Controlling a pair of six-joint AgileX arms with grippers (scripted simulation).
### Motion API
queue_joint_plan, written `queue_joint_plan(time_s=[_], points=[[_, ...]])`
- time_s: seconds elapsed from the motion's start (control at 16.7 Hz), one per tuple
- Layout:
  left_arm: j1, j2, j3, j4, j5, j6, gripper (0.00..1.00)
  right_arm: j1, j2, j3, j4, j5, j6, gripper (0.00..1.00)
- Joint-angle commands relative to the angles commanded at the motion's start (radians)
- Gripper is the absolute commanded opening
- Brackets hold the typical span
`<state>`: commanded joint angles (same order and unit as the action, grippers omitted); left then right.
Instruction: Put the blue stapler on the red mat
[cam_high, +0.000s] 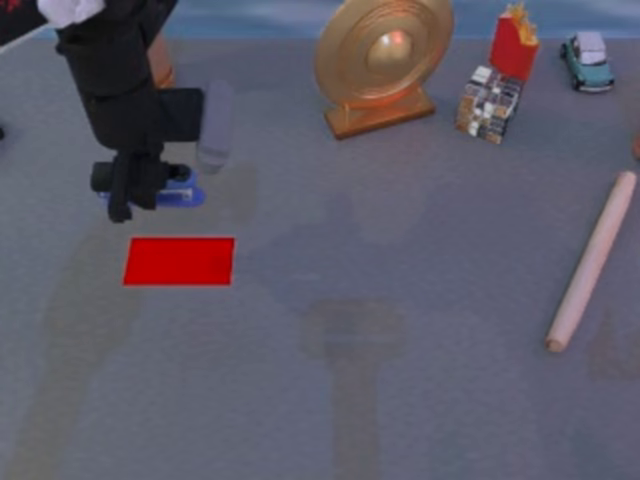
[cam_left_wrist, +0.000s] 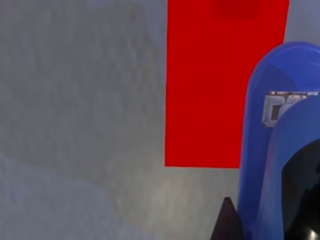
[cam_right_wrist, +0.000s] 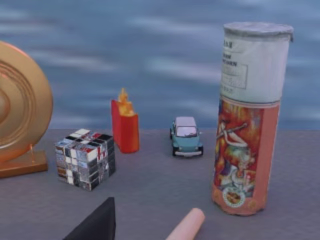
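The blue stapler is held up in the air near the red mat, at the table's left. My left gripper comes down over the stapler's left half and is shut on it. In the left wrist view the blue stapler fills the right side. One dark fingertip presses against its flank, and the red mat lies flat beside it. My right gripper is outside the top view, parked at the right, open and holding nothing. Only one of its fingertips shows.
A gold disc on a stand stands at the back middle. Right of it are a mirrored cube, a red fries box and a small teal car. A pale rolling pin lies at the right. A tall printed can stands near my right gripper.
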<state>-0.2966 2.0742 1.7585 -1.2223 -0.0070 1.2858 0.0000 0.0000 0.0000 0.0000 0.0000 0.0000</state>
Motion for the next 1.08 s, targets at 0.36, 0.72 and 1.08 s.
queue_joint_plan(time_s=[0.36, 0.72, 1.08], points=[[0.0, 0.025, -0.049, 0.074, 0.001, -0.004, 0.0, 0.0, 0.0, 0.0, 0.0, 0.0, 0.0, 1.0], [0.001, 0.105, -0.215, 0.326, 0.001, 0.001, 0.0, 0.0, 0.0, 0.0, 0.0, 0.0, 0.0, 1.0], [0.001, 0.114, -0.23, 0.344, 0.001, 0.002, 0.08, 0.0, 0.0, 0.0, 0.0, 0.0, 0.0, 1.0]])
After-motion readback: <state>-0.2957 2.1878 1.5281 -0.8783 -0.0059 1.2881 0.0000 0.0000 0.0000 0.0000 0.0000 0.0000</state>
